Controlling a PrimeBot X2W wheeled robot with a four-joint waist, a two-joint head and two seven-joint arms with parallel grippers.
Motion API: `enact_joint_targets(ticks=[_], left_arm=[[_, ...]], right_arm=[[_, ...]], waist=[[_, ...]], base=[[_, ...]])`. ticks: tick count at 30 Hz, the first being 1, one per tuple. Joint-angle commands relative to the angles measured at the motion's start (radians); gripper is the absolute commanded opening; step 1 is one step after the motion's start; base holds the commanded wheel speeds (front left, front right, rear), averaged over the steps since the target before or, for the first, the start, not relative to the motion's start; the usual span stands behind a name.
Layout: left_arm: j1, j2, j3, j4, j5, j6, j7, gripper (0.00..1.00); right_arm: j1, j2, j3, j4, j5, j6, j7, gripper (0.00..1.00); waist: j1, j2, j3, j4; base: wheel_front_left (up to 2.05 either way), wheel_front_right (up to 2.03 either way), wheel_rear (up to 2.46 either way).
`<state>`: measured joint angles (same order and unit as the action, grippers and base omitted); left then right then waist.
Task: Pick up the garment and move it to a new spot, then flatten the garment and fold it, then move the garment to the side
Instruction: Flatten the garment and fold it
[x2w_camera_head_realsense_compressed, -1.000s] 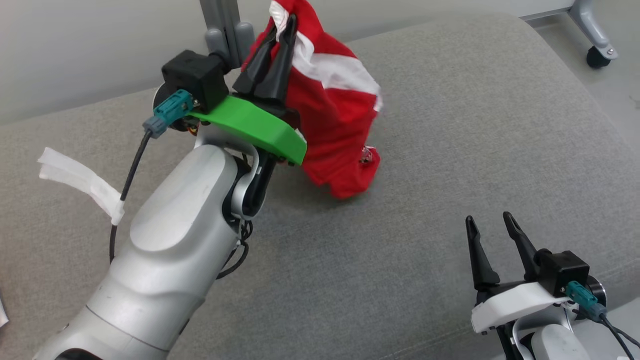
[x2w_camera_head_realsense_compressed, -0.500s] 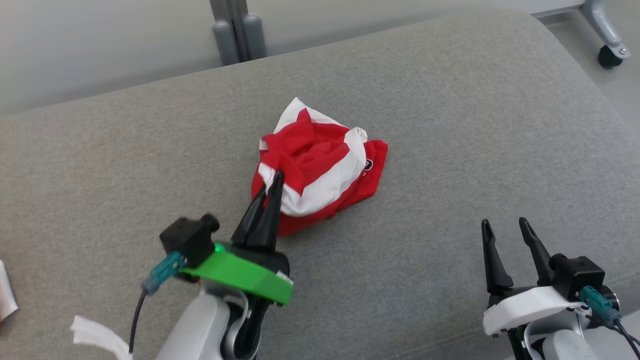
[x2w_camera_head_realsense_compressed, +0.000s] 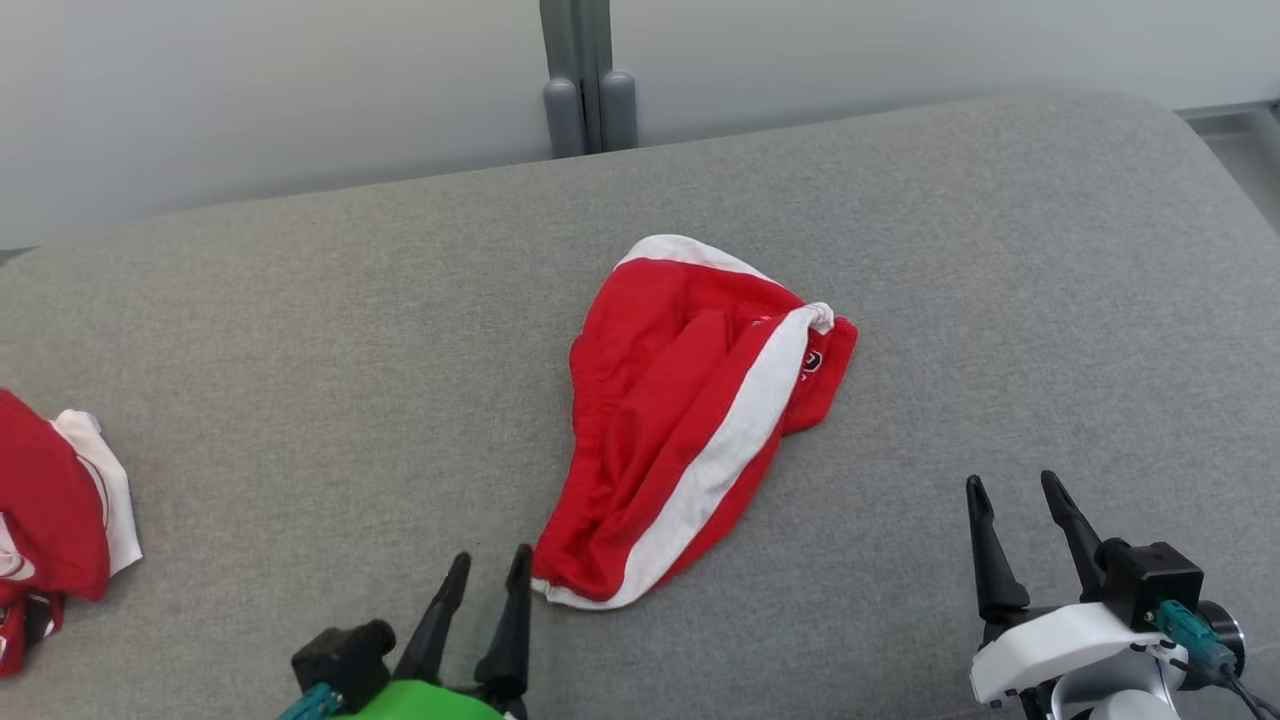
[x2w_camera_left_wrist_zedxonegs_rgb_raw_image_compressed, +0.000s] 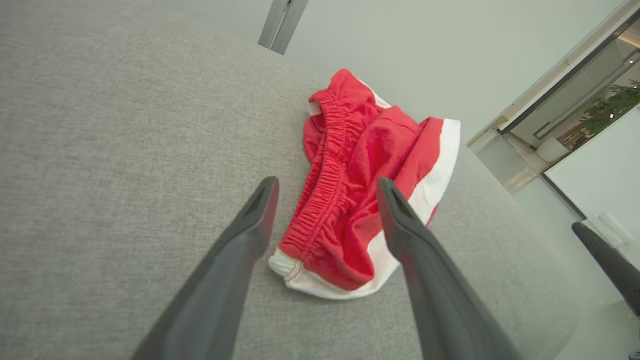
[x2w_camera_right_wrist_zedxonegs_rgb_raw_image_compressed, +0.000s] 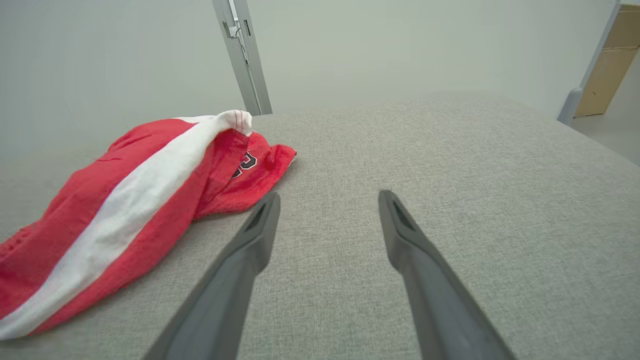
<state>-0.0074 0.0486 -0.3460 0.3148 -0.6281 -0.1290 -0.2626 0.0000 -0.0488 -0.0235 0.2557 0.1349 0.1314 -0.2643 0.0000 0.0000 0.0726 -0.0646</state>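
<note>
Moved: left tool (x2w_camera_head_realsense_compressed: 491, 556) let go of the red garment (x2w_camera_head_realsense_compressed: 690, 420) and pulled back, fingers wide | garment lay mid-frame on grey cushion (x2w_camera_head_realsense_compressed: 300, 330), long way lower left to upper right | its low end just beside left tool; right tool (x2w_camera_head_realsense_compressed: 1010, 482) wide, empty, farther off

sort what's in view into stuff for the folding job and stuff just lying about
For the job: red garment, left gripper, right gripper, grey cushion as work surface.
Lying about: red and white clothes at the left edge, grey post behind.
</note>
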Motion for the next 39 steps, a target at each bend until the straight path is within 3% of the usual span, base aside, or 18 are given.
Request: enact_joint_targets(ticks=[1,8,20,26,28,39], left_arm=[[0.028,0.005,0.039,0.023,0.015,-0.003,-0.003,1.00],[0.084,0.004,0.156,0.004,0.071,-0.003,-0.003,1.00],[0.188,0.013,0.234,-0.245,0.285,-0.003,-0.003,1.00],[0.237,0.005,0.242,-0.239,0.294,-0.003,-0.002,1.00],[0.252,0.010,0.288,-0.226,0.346,-0.001,-0.002,1.00],[0.266,0.009,0.275,-0.230,0.417,-0.001,-0.002,1.00]], right_arm=[[0.013,-0.003,-0.002,0.001,-0.007,-0.001,0.000,1.00],[0.029,-0.003,-0.009,-0.004,-0.015,-0.001,0.000,1.00],[0.076,-0.003,-0.021,-0.050,-0.046,-0.001,0.000,1.00],[0.097,-0.003,-0.028,-0.081,-0.062,-0.001,0.000,1.00],[0.101,-0.003,-0.034,-0.082,-0.064,-0.001,0.000,1.00],[0.099,-0.003,-0.032,-0.046,-0.042,-0.001,0.000,1.00]], waist=[[0.0000,0.0000,-0.022,0.018],[0.0000,0.0000,-0.043,0.016],[0.0000,0.0000,-0.085,0.023],[0.0000,0.0000,-0.108,0.046],[0.0000,0.0000,-0.114,0.054],[0.0000,0.0000,-0.132,0.075]], base=[[0.00,0.00,0.00],[0.00,0.00,0.00],[0.00,0.00,0.00],[0.00,0.00,0.00],[0.00,0.00,0.00],[0.00,0.00,0.00]])
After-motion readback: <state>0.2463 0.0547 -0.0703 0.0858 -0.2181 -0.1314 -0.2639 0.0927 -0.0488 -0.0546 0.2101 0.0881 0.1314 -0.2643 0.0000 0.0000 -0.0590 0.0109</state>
